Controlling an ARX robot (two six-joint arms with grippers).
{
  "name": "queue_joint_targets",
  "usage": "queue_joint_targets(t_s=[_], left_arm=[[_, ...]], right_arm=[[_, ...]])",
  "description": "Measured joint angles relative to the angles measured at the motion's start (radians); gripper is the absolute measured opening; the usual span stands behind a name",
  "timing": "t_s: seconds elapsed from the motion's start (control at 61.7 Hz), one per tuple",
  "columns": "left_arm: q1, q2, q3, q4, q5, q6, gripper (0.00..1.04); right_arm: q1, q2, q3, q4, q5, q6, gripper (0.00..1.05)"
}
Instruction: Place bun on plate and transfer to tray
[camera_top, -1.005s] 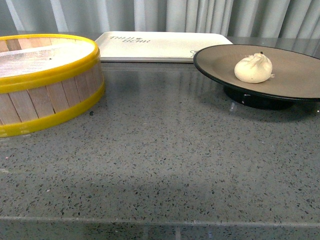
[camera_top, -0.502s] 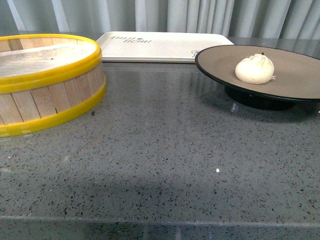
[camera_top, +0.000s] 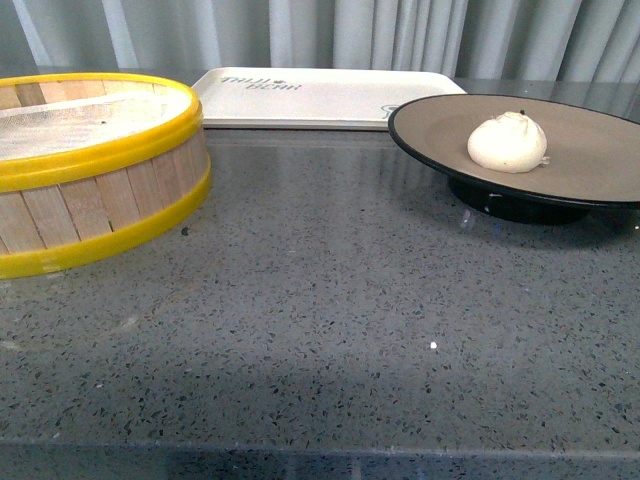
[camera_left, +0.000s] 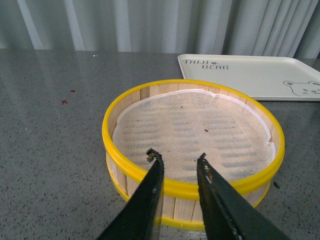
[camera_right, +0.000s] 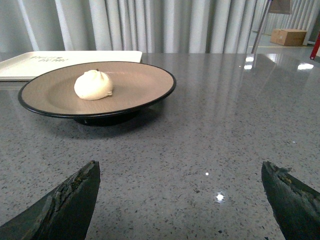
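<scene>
**Bun on plate, plate on the counter**

My left gripper hangs with its fingers a narrow gap apart, holding nothing, over the near rim of the steamer basket, which holds only a white mesh liner. My right gripper is spread wide, facing the plate. The bun sits on it. The plate stands on the counter, just before the tray.

Front and right wrist views share the plate.

The grey speckled table carries a steamer basket, tray and plate.
</scene>
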Motion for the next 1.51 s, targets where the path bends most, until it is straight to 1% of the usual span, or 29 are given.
queue_joint_targets(t_s=[0.049, 0.065, 0.081, 0.097, 0.13, 0.551, 0.761, 1.037, 1.28, 1.377, 1.442, 1.507], left_arm=[[0.0, -0.017, -0.023, 0.006, 0.0, -0.001, 0.16], [0.0, -0.028, -0.036, 0.011, 0.0, -0.003, 0.11], [0.0, -0.03, -0.039, 0.012, 0.0, -0.003, 0.1], [0.0, -0.041, -0.051, 0.015, -0.001, -0.004, 0.06], [0.0, -0.052, -0.064, 0.018, -0.001, -0.01, 0.04], [0.0, -0.192, -0.203, 0.022, -0.001, -0.01, 0.04], [0.0, -0.285, -0.256, -0.019, -0.001, -0.01, 0.04], [0.0, -0.386, -0.291, -0.084, -0.001, -0.011, 0.04], [0.0, -0.447, -0.303, -0.102, -0.001, -0.011, 0.04], [0.0, -0.472, -0.302, -0.129, -0.001, -0.011, 0.04], [0.0, -0.575, -0.302, -0.267, 0.001, -0.011, 0.04], [0.0, -0.625, -0.302, -0.298, -0.001, -0.011, 0.04]], right_arm=[[0.0, 0.0, 0.0, 0.0, 0.0, 0.0, 0.96], [0.0, 0.0, 0.0, 0.0, 0.0, 0.0, 0.96], [0.0, 0.0, 0.0, 0.0, 0.0, 0.0, 0.96], [0.0, 0.0, 0.0, 0.0, -0.001, 0.0, 0.96], [0.0, 0.0, 0.0, 0.0, -0.001, 0.0, 0.96], [0.0, 0.0, 0.0, 0.0, -0.001, 0.0, 0.96], [0.0, 0.0, 0.0, 0.0, -0.001, 0.0, 0.96], [0.0, 0.0, 0.0, 0.0, 0.0, 0.0, 0.96], [0.0, 0.0, 0.0, 0.0, -0.001, 0.0, 0.96], [0.0, 0.0, 0.0, 0.0, -0.001, 0.0, 0.96], [0.0, 0.0, 0.0, 0.0, -0.001, 0.0, 0.96], [0.0, 0.0, 0.0, 0.0, 0.0, 0.0, 0.96]])
